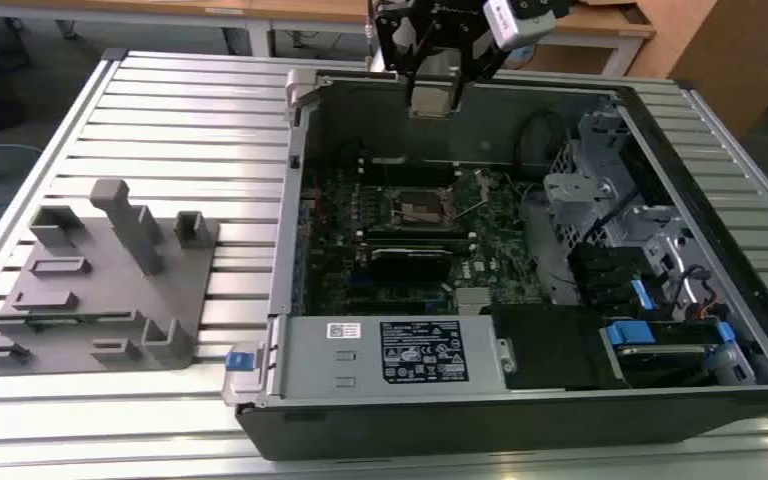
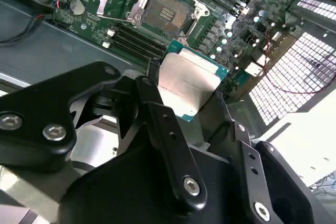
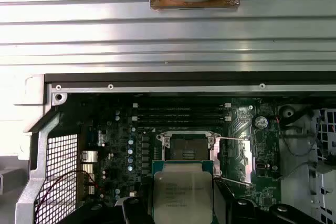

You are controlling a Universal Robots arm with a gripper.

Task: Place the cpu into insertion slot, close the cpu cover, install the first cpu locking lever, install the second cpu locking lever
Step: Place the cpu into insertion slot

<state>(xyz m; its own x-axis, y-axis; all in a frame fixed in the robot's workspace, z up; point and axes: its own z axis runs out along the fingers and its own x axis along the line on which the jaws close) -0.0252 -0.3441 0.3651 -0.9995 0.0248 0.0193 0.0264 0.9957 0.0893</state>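
On the table (image 1: 184, 110): case (image 1: 518, 430) and fixture (image 1: 104, 280)
The fixture by the exterior view's left edge, case right — insertion slot (image 1: 427, 205) inside.

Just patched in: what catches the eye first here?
The small, flat, square silver-grey cpu stands out, clamped in the black gripper above the open black computer case. Inside, on the green board, the square dark-framed insertion slot lies bare, its pale centre uncovered.

Table (image 1: 184, 120): ribbed metal slats, pale grey.
Case (image 1: 491, 425): open, lying flat on the table, toward the exterior view's right.
Fixture (image 1: 117, 290): grey block, just beside the case.
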